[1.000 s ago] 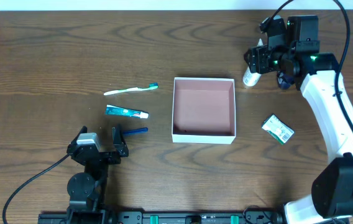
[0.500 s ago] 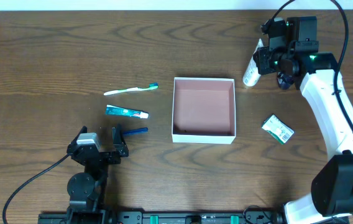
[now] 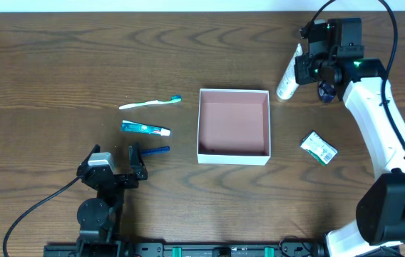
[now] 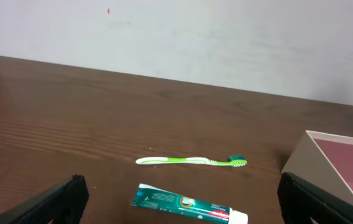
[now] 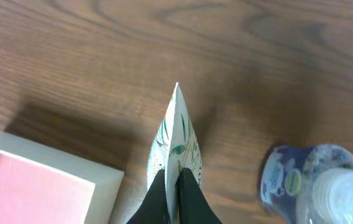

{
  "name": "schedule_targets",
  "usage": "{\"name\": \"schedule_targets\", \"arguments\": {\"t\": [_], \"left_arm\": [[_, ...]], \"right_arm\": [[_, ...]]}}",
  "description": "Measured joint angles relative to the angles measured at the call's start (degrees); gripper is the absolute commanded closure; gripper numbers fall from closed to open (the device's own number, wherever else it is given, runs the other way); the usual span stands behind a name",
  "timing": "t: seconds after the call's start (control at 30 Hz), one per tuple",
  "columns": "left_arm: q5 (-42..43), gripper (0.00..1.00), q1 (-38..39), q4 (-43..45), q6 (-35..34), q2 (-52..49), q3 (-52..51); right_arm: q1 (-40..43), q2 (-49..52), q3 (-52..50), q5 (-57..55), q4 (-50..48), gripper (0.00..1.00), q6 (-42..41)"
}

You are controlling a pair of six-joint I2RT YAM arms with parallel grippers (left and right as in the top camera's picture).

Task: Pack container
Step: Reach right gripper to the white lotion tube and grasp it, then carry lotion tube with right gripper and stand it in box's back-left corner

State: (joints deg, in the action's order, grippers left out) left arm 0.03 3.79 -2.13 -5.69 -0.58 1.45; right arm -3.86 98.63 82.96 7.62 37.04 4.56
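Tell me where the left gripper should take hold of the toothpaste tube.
Grip the toothpaste tube across the middle of its flat body, bringing the left gripper straight down from above. It lies flat, long axis side to side in the overhead view, and the toothbrush lies apart from it, so both long edges look free.

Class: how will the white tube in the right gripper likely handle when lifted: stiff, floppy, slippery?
The white tube tapers to a flat crimp, so it probably squashes in the right gripper. Its smooth printed skin could slip. Small beside the container, probably light.
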Motion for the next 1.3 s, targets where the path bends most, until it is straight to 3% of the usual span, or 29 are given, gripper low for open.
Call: {"name": "schedule_targets", "arguments": {"t": [0.37, 0.6, 1.07, 1.3], "left_arm": [[0.0, 0.02, 0.0, 0.0, 0.0, 0.0, 0.0], [0.0, 0.02, 0.0, 0.0, 0.0, 0.0, 0.0], [0.0, 0.02, 0.0, 0.0, 0.0, 0.0, 0.0], [0.0, 0.02, 0.0, 0.0, 0.0, 0.0, 0.0]], "right_arm": [[-1.3, -13.8, 2.1, -8.5, 6.3, 0.99, -3.2], [-8.2, -23.2, 3.3, -11.5, 9.7, 0.99, -7.6], [-28.7, -22.4, 3.3, -19.9, 9.8, 0.99, -20.0], [-36.2, -16.0, 3.3, -26.6, 8.8, 0.99, -25.9]]}}
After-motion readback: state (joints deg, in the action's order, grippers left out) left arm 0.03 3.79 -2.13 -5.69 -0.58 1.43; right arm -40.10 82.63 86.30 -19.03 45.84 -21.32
